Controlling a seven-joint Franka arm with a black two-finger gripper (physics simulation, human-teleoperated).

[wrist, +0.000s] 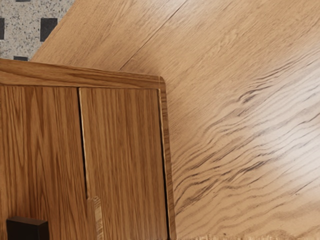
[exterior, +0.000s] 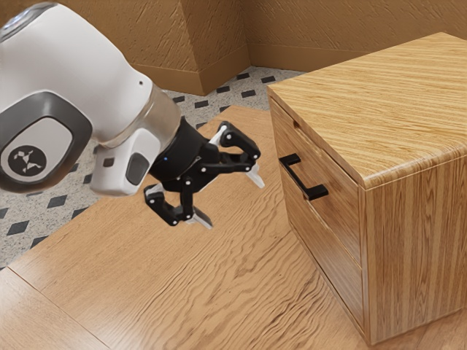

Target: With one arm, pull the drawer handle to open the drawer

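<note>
A wooden cabinet stands at the exterior view's right, its front facing left. On the upper drawer front sits a black bar handle. The drawer front looks flush with the cabinet. My gripper hovers above the floor to the left of the handle, a short gap away from it, open with nothing between its fingers. In the wrist view the cabinet's front panels show, and one end of the black handle peeks in at the frame's corner.
Wooden floor boards run under my hand and in front of the cabinet. Speckled tile with dark squares lies beyond them, and wood-panelled walls rise at the back.
</note>
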